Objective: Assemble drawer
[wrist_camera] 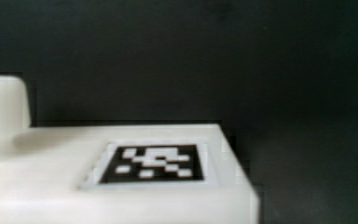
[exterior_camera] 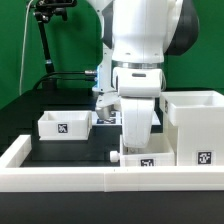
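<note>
The drawer is in three white parts. The tall boxy housing point(exterior_camera: 197, 125) stands at the exterior view's right. One small open-top box point(exterior_camera: 65, 124) sits at the left. The second small box point(exterior_camera: 150, 160), with its knob point(exterior_camera: 114, 157), lies at the front centre, next to the housing. My gripper point(exterior_camera: 135, 147) reaches down onto this second box; its fingers are hidden behind the hand and the box. The wrist view shows that box's tagged face point(wrist_camera: 158, 163) very close, with the knob point(wrist_camera: 2, 105) beside it. No fingers show there.
A low white wall point(exterior_camera: 60, 172) edges the black table at the front. The marker board point(exterior_camera: 106, 117) lies behind the arm. A black stand point(exterior_camera: 45, 40) rises at the back left before a green backdrop.
</note>
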Controlling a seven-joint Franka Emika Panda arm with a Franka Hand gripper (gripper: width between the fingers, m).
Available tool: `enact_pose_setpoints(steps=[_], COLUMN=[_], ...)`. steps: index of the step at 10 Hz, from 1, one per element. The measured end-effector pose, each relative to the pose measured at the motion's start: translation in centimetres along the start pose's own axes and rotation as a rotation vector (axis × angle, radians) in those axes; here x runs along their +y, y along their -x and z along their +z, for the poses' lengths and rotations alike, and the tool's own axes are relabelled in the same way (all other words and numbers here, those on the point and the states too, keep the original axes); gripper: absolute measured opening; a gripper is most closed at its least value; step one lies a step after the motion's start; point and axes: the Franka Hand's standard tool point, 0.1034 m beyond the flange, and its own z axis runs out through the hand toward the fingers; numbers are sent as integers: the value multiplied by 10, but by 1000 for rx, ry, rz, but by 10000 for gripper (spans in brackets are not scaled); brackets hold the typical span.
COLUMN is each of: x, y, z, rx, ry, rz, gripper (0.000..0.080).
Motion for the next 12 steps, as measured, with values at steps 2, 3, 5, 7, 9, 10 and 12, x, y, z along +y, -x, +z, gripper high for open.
enact_pose_setpoints(steps=[2,3,5,7,9,10,12], x=[0,0,0,0,0,0,0], y=[0,2,5,5,5,0,-9], z=[0,0,0,0,0,0,-1], rx=[-6,-13,-27,-27,-27,-25,-23], ry=[1,1,2,2,2,3,3], rz=[-32,-60,-95,-94,-93,-85,-52], gripper=[44,44,44,44,44,44,44])
